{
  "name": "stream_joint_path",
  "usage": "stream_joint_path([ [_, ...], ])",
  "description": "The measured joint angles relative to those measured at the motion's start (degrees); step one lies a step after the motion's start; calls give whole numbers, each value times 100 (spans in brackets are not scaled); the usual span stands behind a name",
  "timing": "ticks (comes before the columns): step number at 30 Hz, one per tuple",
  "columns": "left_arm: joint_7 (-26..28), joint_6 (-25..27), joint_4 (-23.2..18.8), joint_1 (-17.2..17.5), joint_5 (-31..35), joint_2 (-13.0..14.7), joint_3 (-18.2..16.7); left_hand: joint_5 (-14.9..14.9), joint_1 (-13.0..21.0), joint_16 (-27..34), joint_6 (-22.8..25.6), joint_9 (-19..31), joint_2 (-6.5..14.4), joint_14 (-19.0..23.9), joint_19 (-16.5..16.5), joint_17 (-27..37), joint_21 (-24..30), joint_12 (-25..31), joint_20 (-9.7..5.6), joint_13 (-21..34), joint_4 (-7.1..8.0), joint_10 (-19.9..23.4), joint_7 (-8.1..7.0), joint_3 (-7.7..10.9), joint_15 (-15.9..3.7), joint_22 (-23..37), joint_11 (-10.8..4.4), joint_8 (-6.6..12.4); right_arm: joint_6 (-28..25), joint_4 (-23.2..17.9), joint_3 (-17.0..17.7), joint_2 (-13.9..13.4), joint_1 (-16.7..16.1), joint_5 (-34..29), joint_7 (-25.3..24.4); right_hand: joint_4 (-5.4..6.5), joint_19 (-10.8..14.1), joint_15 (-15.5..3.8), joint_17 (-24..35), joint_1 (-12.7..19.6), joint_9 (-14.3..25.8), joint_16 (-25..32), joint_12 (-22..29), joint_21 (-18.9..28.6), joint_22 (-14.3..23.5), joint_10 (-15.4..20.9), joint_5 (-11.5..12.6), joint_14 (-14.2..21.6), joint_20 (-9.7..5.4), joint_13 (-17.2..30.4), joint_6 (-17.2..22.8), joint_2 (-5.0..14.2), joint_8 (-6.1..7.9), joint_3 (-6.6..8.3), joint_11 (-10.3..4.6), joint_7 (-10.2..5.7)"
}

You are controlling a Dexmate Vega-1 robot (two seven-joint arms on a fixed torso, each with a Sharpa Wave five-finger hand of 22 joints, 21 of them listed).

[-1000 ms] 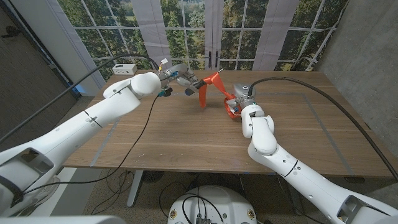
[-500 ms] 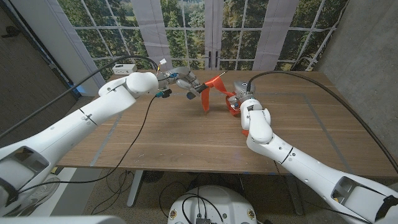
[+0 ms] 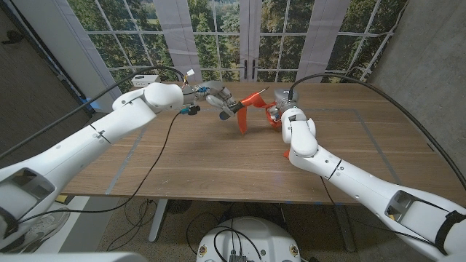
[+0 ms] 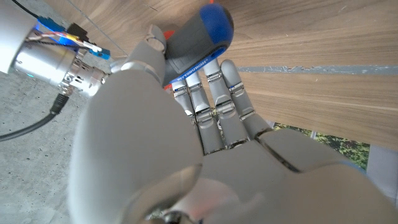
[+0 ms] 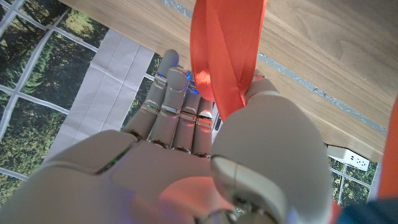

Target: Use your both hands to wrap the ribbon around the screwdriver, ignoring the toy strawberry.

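Both hands are working toward the far edge of the surface (image 3: 218, 164), near its middle, and a broad stretch of bare wood is lying open between them and the near edge, with more open wood out to the right. At the far left corner a white box (image 3: 146, 80) is sitting by the edge, and a black cable (image 3: 156, 171) is trailing across the left half of the wood toward the near edge.

One screwdriver (image 4: 198, 38) and one ribbon (image 3: 246, 103) are showing. The left hand (image 3: 218, 100) is gripping the screwdriver by its grey and blue handle, fingers curled around it, holding it above the wood; the head view leaves its long axis and tip direction too small to tell, while the left wrist view is showing the blue butt end pointing away from the palm toward the wood. The right hand (image 3: 277, 111) is pinching the orange ribbon between thumb and fingers (image 5: 177, 109); in the right wrist view the band is running taut from that pinch across toward the wood. In the head view the ribbon is stretching between the two hands, with one tail hanging down toward the surface.
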Motion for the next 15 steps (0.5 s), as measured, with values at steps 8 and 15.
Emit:
stream_joint_path([
  [8,-314,-103,98,-81,-79,29,61,-12,0,-1,0,3,0,0,-19,145,0,-6,-18,4,0,0,-1,0,0,1,0,-17,130,172,-182,-1,318,102,-17,11,0,0,0,0,1,0,1,33,1,0,20,0,0,0,0,0,-1,11,0,0],
  [15,-518,-106,140,-154,-79,62,126,-13,0,-5,0,37,0,-1,-37,324,0,-9,1,34,0,0,-1,0,-1,1,0,-43,199,273,-297,4,530,135,-38,11,0,0,0,0,2,0,1,44,-3,0,20,0,0,0,0,0,-5,11,-1,0],
])
